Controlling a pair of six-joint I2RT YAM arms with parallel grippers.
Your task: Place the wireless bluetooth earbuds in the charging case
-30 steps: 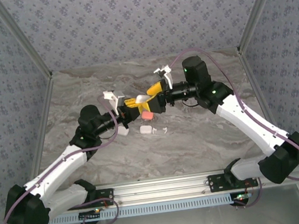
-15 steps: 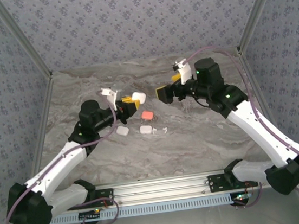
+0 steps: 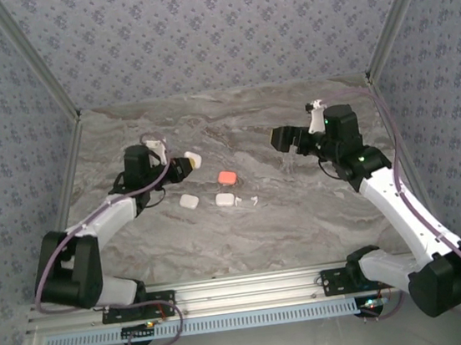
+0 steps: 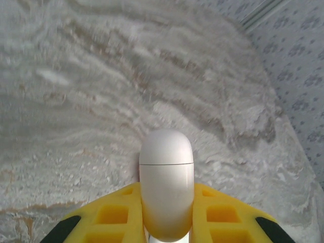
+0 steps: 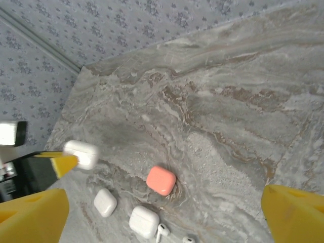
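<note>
Left gripper (image 3: pixel 178 167) pinches white case (image 4: pixel 166 197), lid shut. Your right gripper (image 3: pixel 287 139) stands wide, empty. Two white earbuds (image 5: pixel 162 232) lie loose on table (image 3: pixel 303 214) just beside second white case (image 5: pixel 144 221), near coral case (image 5: pixel 161 180). Insertion done for the held case; you have setting it down left.

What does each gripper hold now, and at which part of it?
The left gripper grips a closed white charging case by its lower body, lid end sticking out. The right gripper is open, empty.
</note>
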